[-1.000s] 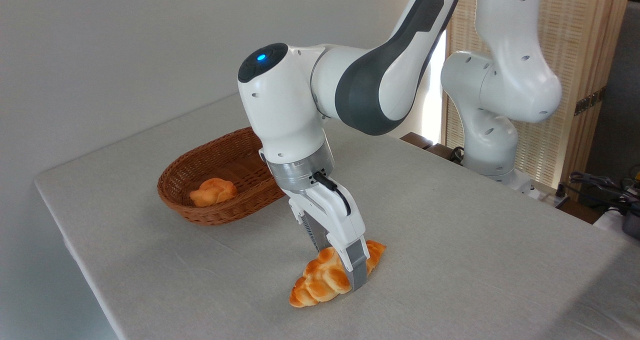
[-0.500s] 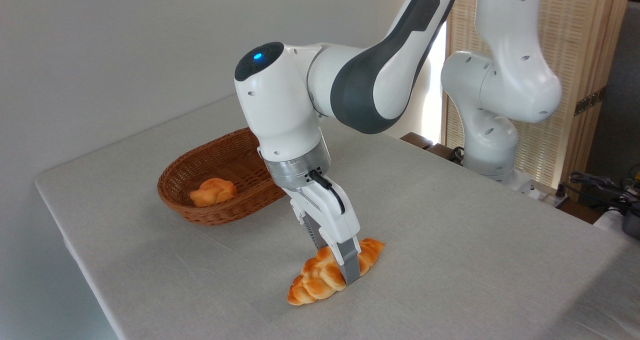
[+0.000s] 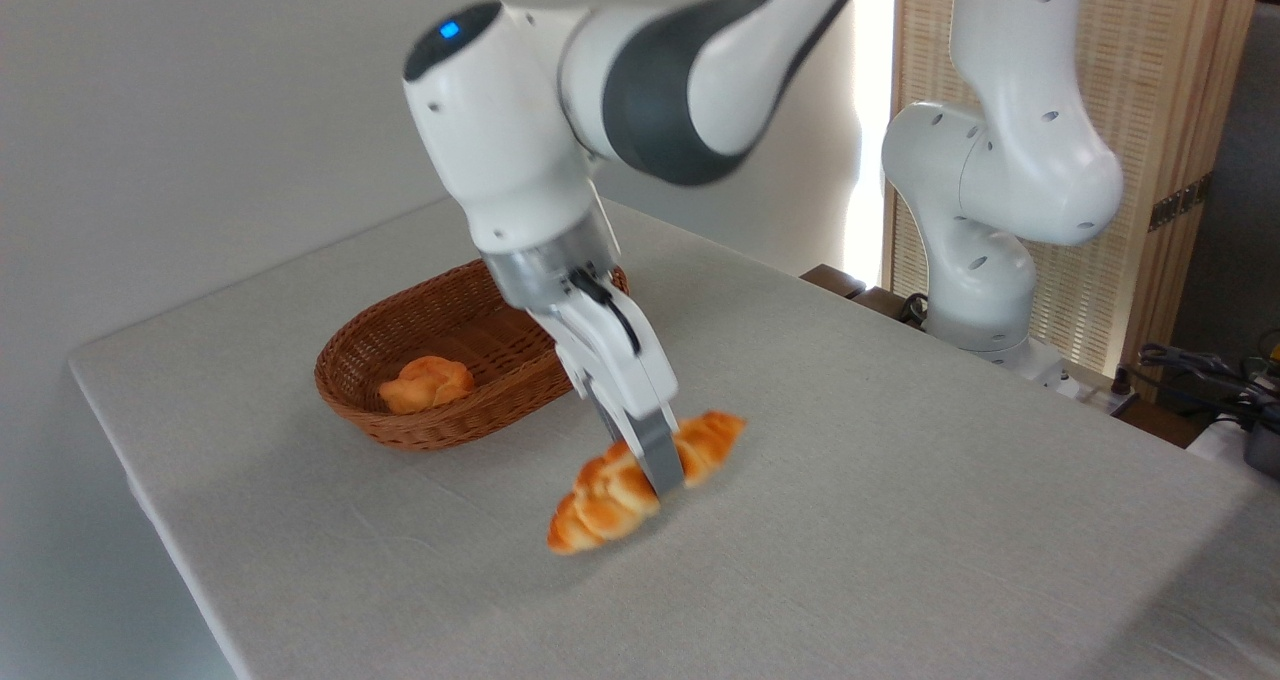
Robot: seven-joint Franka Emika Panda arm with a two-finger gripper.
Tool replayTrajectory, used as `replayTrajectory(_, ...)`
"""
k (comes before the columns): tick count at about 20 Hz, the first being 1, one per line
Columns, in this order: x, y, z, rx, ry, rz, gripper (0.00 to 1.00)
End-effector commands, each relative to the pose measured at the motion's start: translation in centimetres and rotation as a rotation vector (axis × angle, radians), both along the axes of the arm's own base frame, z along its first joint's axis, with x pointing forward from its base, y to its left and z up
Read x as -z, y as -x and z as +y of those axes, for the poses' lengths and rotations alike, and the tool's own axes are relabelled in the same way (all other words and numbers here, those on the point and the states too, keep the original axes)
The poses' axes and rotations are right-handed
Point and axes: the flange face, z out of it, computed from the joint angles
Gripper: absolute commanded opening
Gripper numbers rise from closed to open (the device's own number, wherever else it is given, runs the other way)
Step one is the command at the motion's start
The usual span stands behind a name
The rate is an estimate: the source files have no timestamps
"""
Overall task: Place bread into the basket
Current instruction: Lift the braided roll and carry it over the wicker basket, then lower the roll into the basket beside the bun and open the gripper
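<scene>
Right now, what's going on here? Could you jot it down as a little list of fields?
gripper: shut on the bread
bread: long braided loaf, gripped near its middle, lifted off the table
basket: wicker, on the table left of the loaf
small roll: lying inside the basket
table: covered with pale cloth

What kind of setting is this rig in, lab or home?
Probably a lab or demo room: a grey cloth-covered table against a bare wall, a wooden slatted screen behind the arm's base, and loose cables at the right edge.
</scene>
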Motion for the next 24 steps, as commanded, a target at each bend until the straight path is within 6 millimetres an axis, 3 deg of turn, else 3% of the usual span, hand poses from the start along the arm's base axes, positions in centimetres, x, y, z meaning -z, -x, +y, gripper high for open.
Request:
replayTrajectory(1, -4.0, 0.2, -4.0, 0.035, 0.063, 0.061, 0.28)
replayTrajectory(5, -6.5, 3.0, -12.6, 0.11, 0.174, 0.106, 0.29)
replayTrajectory(7, -6.6, 3.9, -16.9, 0.139, 0.204, 0.101, 0.38)
replayTrajectory(8, -6.6, 4.3, -18.9, 0.15, 0.211, 0.084, 0.45)
replayTrajectory(9, -6.3, 4.5, -20.3, 0.143, 0.208, 0.07, 0.6)
replayTrajectory(11, -5.5, 4.9, -22.6, 0.1, 0.192, 0.063, 1.0)
replayTrajectory(16, -3.4, 4.3, -24.2, -0.002, 0.197, 0.075, 1.0)
replayTrajectory(24, -2.6, 4.4, -24.9, -0.032, 0.199, 0.08, 1.0)
